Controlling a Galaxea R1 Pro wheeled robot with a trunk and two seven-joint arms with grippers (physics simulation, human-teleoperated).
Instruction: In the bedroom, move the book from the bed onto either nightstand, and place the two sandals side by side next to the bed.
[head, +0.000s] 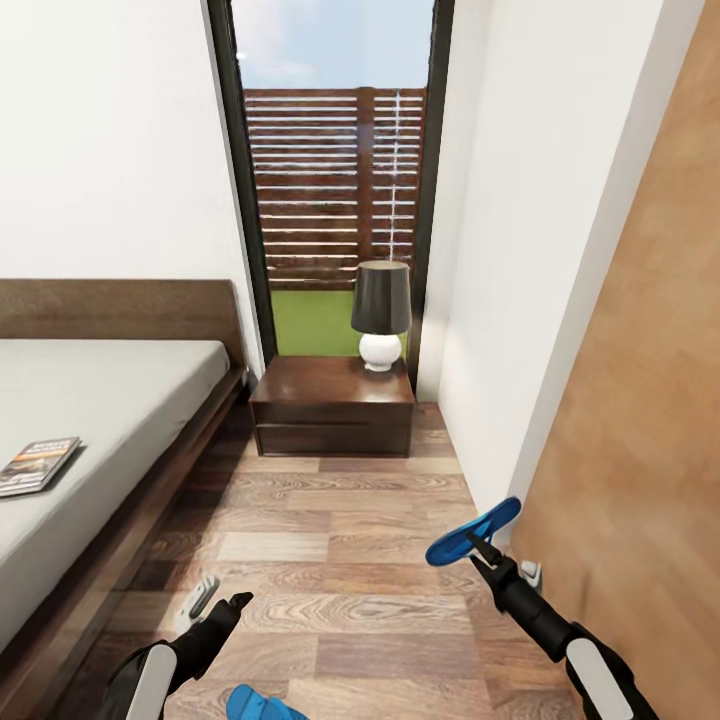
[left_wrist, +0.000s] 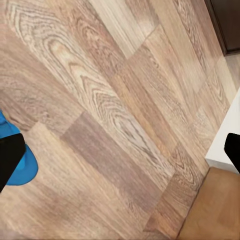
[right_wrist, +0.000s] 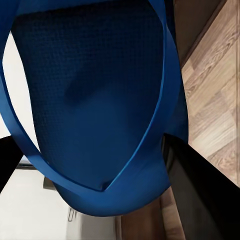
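Right gripper (head: 478, 548) grips 1 blue sandal (head: 474, 532) aloft; left gripper (head: 222, 600) hangs open over the other sandal (head: 262, 704) on the floor (head: 340, 560). Next: set them together beside the bed (head: 100, 400). The book (head: 36, 464) waits near the mattress edge.

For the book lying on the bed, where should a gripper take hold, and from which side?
The book lies flat near the mattress edge of the bed, so there is nothing to grip from above. Probably best to come from the floor side with the open left gripper and pinch the thin edge nearest the aisle.
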